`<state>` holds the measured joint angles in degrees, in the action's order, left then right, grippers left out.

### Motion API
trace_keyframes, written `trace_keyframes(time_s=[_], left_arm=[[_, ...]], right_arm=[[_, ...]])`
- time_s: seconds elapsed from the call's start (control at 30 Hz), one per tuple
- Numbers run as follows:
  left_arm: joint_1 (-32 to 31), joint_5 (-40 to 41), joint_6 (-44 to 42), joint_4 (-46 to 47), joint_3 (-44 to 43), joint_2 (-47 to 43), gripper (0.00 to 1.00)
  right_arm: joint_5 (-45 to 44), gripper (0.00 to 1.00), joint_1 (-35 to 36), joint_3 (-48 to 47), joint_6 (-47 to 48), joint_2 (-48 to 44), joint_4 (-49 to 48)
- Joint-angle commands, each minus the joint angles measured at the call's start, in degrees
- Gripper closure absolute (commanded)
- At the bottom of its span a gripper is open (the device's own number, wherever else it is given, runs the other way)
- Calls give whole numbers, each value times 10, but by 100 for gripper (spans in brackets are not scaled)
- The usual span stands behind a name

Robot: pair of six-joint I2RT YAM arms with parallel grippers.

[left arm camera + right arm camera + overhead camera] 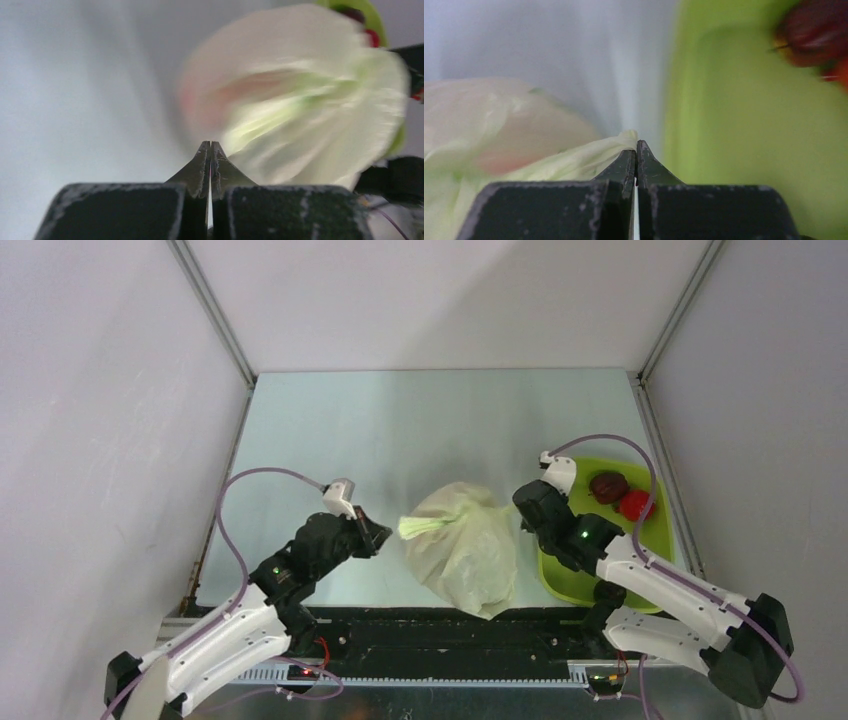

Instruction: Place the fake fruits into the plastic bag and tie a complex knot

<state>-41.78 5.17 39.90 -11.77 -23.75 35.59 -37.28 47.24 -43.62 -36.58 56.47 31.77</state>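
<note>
The plastic bag (465, 550) lies bulging at the table's middle, with a twisted pale-green tail (425, 527) pointing left. Pinkish shapes show through its film. My left gripper (383, 534) is shut, its tips just left of that tail. In the left wrist view the blurred bag (300, 100) fills the space beyond the gripper (210, 145), and no film shows between the jaws. My right gripper (524, 512) is at the bag's right edge. In the right wrist view the gripper (636, 144) is shut on a fold of the bag's film (589, 152). A maroon fruit (608, 485) and a red fruit (636, 505) lie in the tray.
The lime-green tray (570, 580) stands at the right, under and behind my right arm, and fills the right half of the right wrist view (749, 140). White walls enclose the table on three sides. A black rail runs along the near edge.
</note>
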Motion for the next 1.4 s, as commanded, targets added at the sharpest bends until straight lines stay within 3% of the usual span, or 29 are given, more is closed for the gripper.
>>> trace_keyframes(time_s=[0.0,0.13,0.2,0.27,0.33,0.43,0.5,0.53,0.6,0.73,0.8,1.13,1.37], left_arm=[[32,56,-3,-20,28,-37,100],[33,-20,-20,26,32,-37,100],[33,-56,-25,52,33,-36,100],[32,-87,-29,64,32,-37,100],[32,-113,-33,70,31,-38,100],[32,-148,-41,74,24,-38,99],[32,-179,-49,85,21,-39,76],[32,-187,-52,90,20,-39,56],[32,-187,-57,87,13,-38,37],[31,-184,-63,79,4,-45,12],[31,-191,-64,95,12,-55,4],[19,-208,-77,104,11,-15,3],[-23,-190,-93,114,-15,39,25]], right_arm=[[-105,100,-64,16,80,4,-7],[-79,100,-66,1,92,-4,-17],[-24,100,-66,-4,69,-28,-14],[20,75,-65,-7,23,-70,-5],[55,40,-63,-7,-27,-98,4],[66,25,-48,-4,-115,-131,20],[68,21,-40,7,-167,-158,17],[72,19,-38,18,-183,-177,15],[80,15,-35,36,-223,-202,-1],[63,11,-13,64,-275,-229,-35],[44,10,8,70,-294,-224,-32],[-29,10,82,93,-391,-184,-14],[-40,11,73,103,-405,-146,-37]])
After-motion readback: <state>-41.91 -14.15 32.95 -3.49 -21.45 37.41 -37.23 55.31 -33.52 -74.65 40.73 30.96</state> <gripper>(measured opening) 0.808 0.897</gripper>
